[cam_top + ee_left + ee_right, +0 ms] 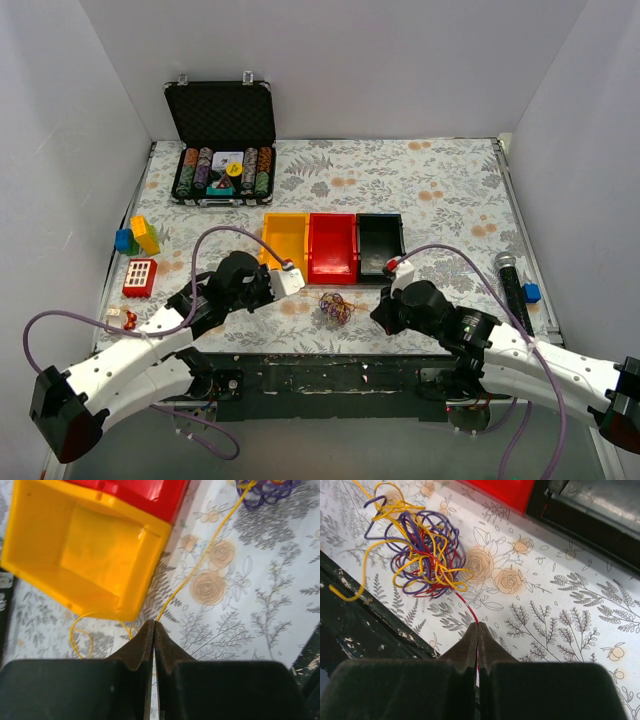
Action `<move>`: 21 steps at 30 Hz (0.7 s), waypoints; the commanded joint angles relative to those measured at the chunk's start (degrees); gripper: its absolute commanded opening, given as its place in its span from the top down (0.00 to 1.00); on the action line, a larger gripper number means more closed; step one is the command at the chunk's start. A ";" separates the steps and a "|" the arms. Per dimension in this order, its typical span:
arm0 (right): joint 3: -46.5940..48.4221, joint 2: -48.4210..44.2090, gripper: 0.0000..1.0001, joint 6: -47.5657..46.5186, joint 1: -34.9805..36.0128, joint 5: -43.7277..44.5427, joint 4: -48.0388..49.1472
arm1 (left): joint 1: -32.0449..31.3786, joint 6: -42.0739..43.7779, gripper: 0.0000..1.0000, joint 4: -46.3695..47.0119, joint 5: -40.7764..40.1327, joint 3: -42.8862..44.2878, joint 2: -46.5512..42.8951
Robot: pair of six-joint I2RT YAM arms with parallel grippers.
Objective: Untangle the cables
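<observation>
The cables form a small knot [335, 307] of yellow, purple and red wires on the flowered tablecloth, between my two grippers. My left gripper [302, 283] is to its left, near the yellow bin. In the left wrist view it [153, 625] is shut on a yellow cable [200, 565] that runs up to the knot [267, 490]. My right gripper [379, 317] is to the knot's right. In the right wrist view it [478, 627] is shut on a red cable [465, 607] that leads into the knot [422, 550].
A yellow bin [285, 240], a red bin [333, 248] and a black bin [380, 243] stand in a row behind the knot. An open poker-chip case [222, 165] is far left. Toy blocks [140, 235] lie at the left and a black microphone [510, 280] at the right.
</observation>
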 commanded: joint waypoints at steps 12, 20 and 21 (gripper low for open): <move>8.36 -3.05 0.99 -1.62 -0.07 3.59 -7.31 | 5.10 2.51 1.00 -11.14 -13.00 0.86 -16.02; 9.66 -4.27 0.99 -5.31 0.28 -7.58 -1.15 | 5.01 0.04 0.62 -7.30 13.56 8.78 -5.23; 10.80 -4.80 0.99 -5.92 0.19 -7.84 -1.41 | 5.01 -0.58 0.57 -5.54 15.41 8.70 -3.74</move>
